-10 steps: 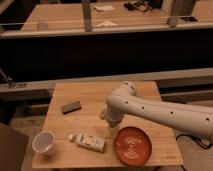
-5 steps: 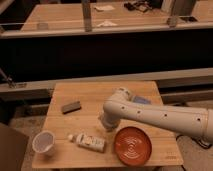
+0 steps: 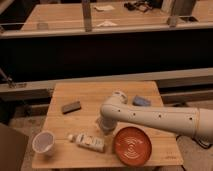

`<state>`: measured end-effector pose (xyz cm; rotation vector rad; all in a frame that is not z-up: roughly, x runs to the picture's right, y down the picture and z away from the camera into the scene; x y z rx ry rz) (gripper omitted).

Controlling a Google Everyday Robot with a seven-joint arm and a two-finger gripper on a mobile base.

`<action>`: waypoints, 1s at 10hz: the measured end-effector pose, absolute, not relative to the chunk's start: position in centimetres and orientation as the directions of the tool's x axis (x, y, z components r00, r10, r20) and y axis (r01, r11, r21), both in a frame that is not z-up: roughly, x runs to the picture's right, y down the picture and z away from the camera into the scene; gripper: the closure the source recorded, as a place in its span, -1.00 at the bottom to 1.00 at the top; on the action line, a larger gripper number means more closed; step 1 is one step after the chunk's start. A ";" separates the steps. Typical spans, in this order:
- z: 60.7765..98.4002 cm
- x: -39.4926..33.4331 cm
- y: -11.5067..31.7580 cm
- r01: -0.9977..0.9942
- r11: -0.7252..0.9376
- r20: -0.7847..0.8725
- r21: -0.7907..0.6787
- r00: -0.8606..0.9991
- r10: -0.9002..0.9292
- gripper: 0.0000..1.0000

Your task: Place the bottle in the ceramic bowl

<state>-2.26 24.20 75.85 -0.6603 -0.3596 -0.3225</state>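
A small white bottle (image 3: pixel 86 141) lies on its side on the wooden table (image 3: pixel 100 92), near the front edge. The ceramic bowl (image 3: pixel 132 146) is orange-red with pale rings and stands to the right of the bottle. My gripper (image 3: pixel 104 126) hangs at the end of the white arm (image 3: pixel 150 116), which reaches in from the right. It is just above and to the right of the bottle, between the bottle and the bowl. It holds nothing that I can see.
A white cup (image 3: pixel 43 142) stands at the front left corner. A dark grey block (image 3: pixel 71 106) lies at the left middle. A blue object (image 3: pixel 141 101) sits behind the arm on the right. A dark counter and railing run behind the table.
The arm has swung left and lower, bringing the gripper from above the bowl's far edge to beside the bottle. The bottle, bowl and cup have not moved.
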 end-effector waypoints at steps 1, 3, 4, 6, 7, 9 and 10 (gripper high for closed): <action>75.9 -2.5 24.4 0.404 0.742 0.424 -0.535 0.888 -0.178 -0.60; 75.7 -2.6 24.6 0.416 0.737 0.431 -0.533 0.883 -0.187 -0.60; 75.8 -2.8 24.7 0.422 0.735 0.434 -0.531 0.880 -0.191 -0.60; 76.7 -3.3 25.6 0.432 0.728 0.441 -0.532 0.876 -0.197 -0.60; 77.0 -3.6 26.0 0.436 0.725 0.444 -0.533 0.874 -0.200 -0.60; 77.1 -3.9 26.3 0.445 0.719 0.448 -0.533 0.870 -0.206 -0.60; 77.2 -3.9 26.5 0.450 0.716 0.450 -0.534 0.868 -0.210 -0.60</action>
